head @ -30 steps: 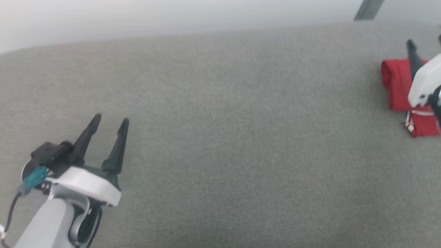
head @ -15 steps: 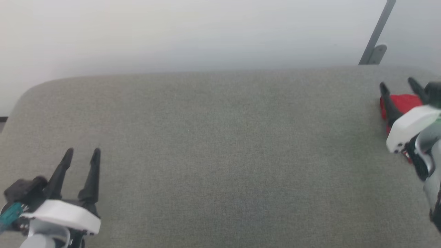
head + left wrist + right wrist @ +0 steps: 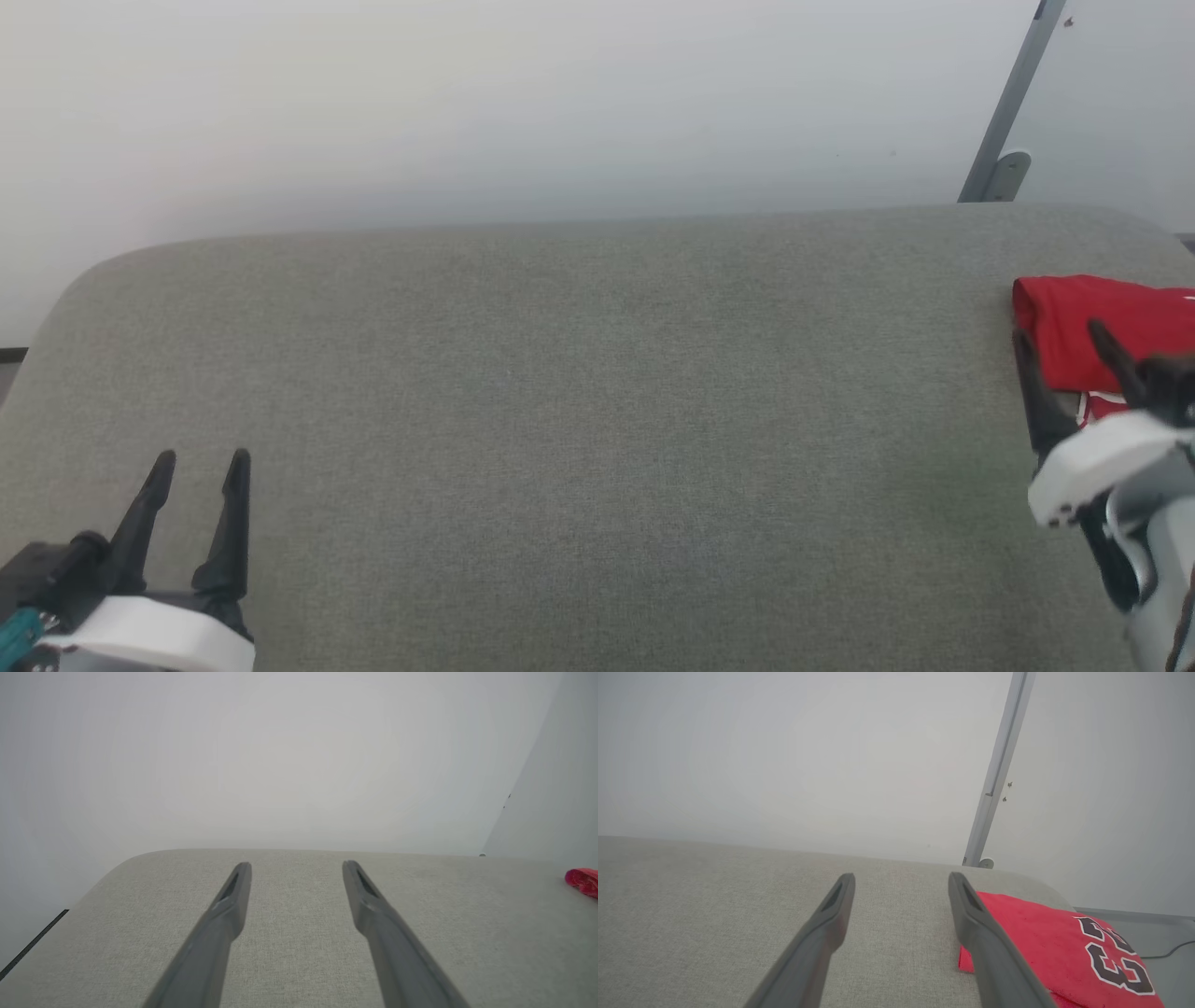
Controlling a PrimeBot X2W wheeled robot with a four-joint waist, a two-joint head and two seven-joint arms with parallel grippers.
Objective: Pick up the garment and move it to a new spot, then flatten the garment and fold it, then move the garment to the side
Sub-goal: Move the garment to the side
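The garment (image 3: 1102,322), red and folded, lies at the far right end of the grey cushioned surface (image 3: 597,420). In the right wrist view the garment (image 3: 1045,942) shows a dark white-outlined number on top. My right gripper (image 3: 1064,334) hovers open at the garment's near left edge, empty; in its own view the right gripper (image 3: 901,877) has its right finger over the cloth's left edge. My left gripper (image 3: 201,459) stands open and empty at the lower left, far from the garment. The left wrist view shows the left gripper (image 3: 296,865) over bare cushion and a red bit of garment (image 3: 584,882) at far right.
A pale wall runs behind the cushion. A grey metal pole (image 3: 1008,103) with a foot bracket stands at the back right corner, also the pole (image 3: 999,770) in the right wrist view. The cushion's rounded left end (image 3: 65,299) drops to the floor.
The head camera has shifted, so the whole picture moved. My right gripper has drawn back toward the near edge, off the garment, uncovering more of the folded cloth.
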